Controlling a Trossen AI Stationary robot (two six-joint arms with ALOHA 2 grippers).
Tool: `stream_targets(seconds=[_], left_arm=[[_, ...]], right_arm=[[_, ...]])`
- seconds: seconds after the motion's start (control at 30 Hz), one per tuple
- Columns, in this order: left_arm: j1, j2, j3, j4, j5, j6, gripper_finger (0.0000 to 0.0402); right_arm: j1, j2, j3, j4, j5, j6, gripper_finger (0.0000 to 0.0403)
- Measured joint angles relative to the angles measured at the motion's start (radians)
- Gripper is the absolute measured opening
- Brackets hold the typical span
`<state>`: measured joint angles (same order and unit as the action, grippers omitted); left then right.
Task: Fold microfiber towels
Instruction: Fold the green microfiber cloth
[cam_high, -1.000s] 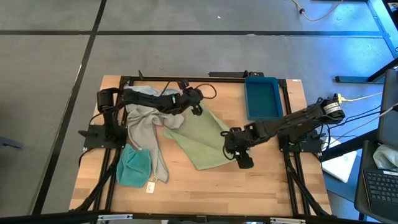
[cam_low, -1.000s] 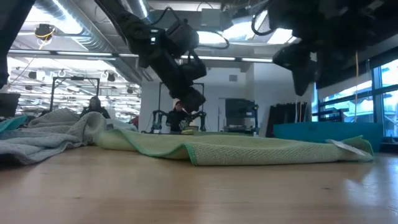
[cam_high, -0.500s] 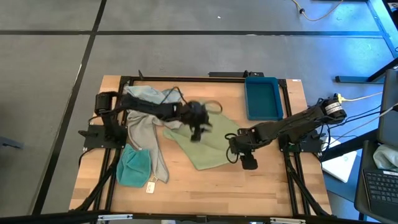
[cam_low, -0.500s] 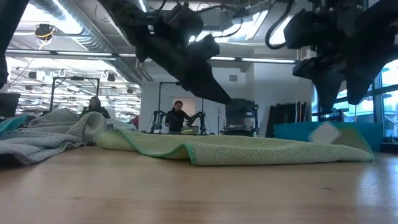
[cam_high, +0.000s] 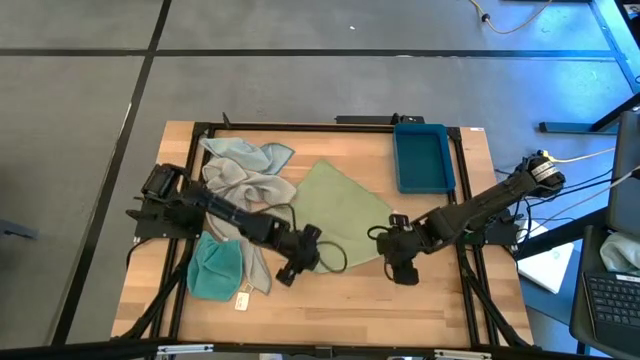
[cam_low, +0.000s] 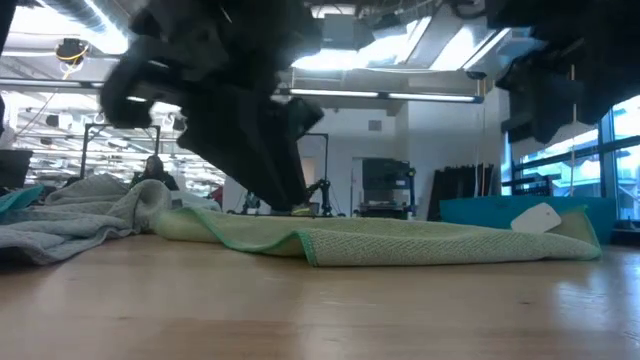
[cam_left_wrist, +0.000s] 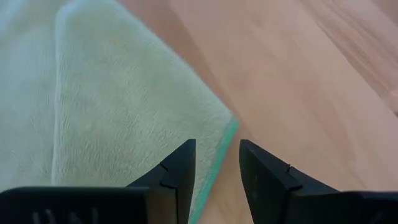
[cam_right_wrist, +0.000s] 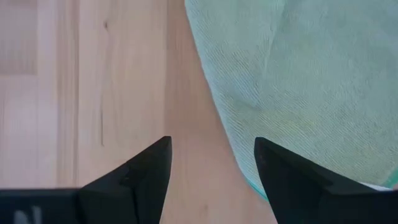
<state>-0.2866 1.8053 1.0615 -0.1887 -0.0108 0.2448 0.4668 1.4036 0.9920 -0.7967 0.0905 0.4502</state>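
Observation:
A pale green microfiber towel (cam_high: 340, 212) lies spread flat in the middle of the table, with a white tag (cam_high: 397, 218) at its right corner. My left gripper (cam_high: 287, 272) hangs open just above the towel's near-left edge (cam_left_wrist: 214, 168), short of a corner (cam_left_wrist: 231, 122). My right gripper (cam_high: 405, 272) hangs open, its fingers wide apart, over the towel's near-right edge (cam_right_wrist: 217, 118) and bare wood. A grey towel (cam_high: 235, 190), a pale blue one (cam_high: 248, 152) and a teal one (cam_high: 214, 270) lie at the table's left.
A rigid blue tray (cam_high: 422, 155) stands at the far right of the table. The pile of other towels fills the left side. Bare wood (cam_high: 350, 305) runs along the near edge. In the low view, a person (cam_low: 152, 170) shows in the room beyond the table.
My left gripper has swept from the far middle of the table across the green towel to its near-left edge, rolling and tipping downward. My right gripper has shifted a little toward the table's right and near edges. The towel's far corner now lies uncovered.

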Motion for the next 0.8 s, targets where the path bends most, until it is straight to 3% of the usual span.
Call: stream_targets(seconds=[0.23,0.37,0.47,0.8], left_arm=[[-0.109,0.0,0.0,-0.019,-0.116,0.194,0.0132],[-0.146,0.023,0.0,-0.006,-0.308,0.273,0.0156],[-0.15,0.067,0.0,0.02,-0.354,0.314,0.0169],[-0.154,0.143,0.0,0.129,-0.523,0.342,0.0177]], right_arm=[[0.157,0.0,0.0,0.001,0.205,0.145,0.0232],[0.231,0.0,0.0,0.002,0.348,0.234,0.0232],[0.271,0.0,0.0,0.002,0.437,0.288,0.0232],[0.34,0.001,0.0,0.001,0.503,0.387,0.0232]])
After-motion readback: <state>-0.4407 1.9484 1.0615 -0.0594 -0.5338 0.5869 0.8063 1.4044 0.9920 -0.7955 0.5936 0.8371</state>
